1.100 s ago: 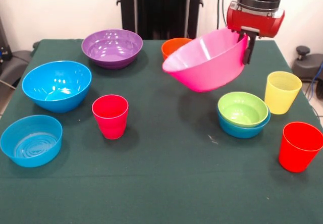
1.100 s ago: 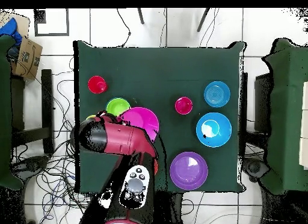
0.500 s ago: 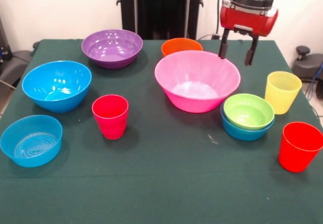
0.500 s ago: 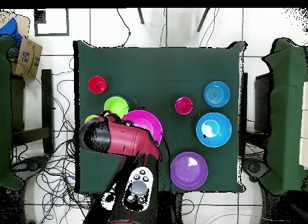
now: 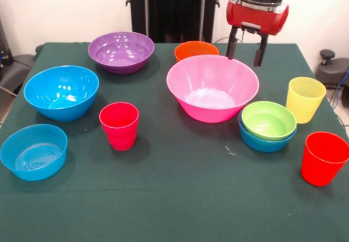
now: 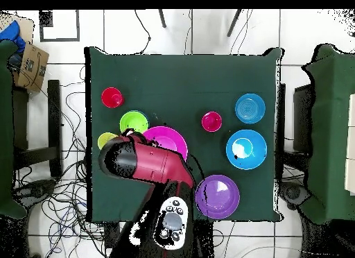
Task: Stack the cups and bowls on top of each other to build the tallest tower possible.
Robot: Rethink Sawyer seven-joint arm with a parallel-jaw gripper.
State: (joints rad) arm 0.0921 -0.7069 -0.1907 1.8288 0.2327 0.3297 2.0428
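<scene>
The gripper (image 5: 244, 51) is held with its fingers spread and empty above the right rim of the pink bowl (image 5: 212, 89), which is set upright on the table (image 5: 174, 198). The green bowl (image 5: 269, 120) is nested in a blue bowl (image 5: 264, 140) just beside it; nothing else is stacked.
</scene>
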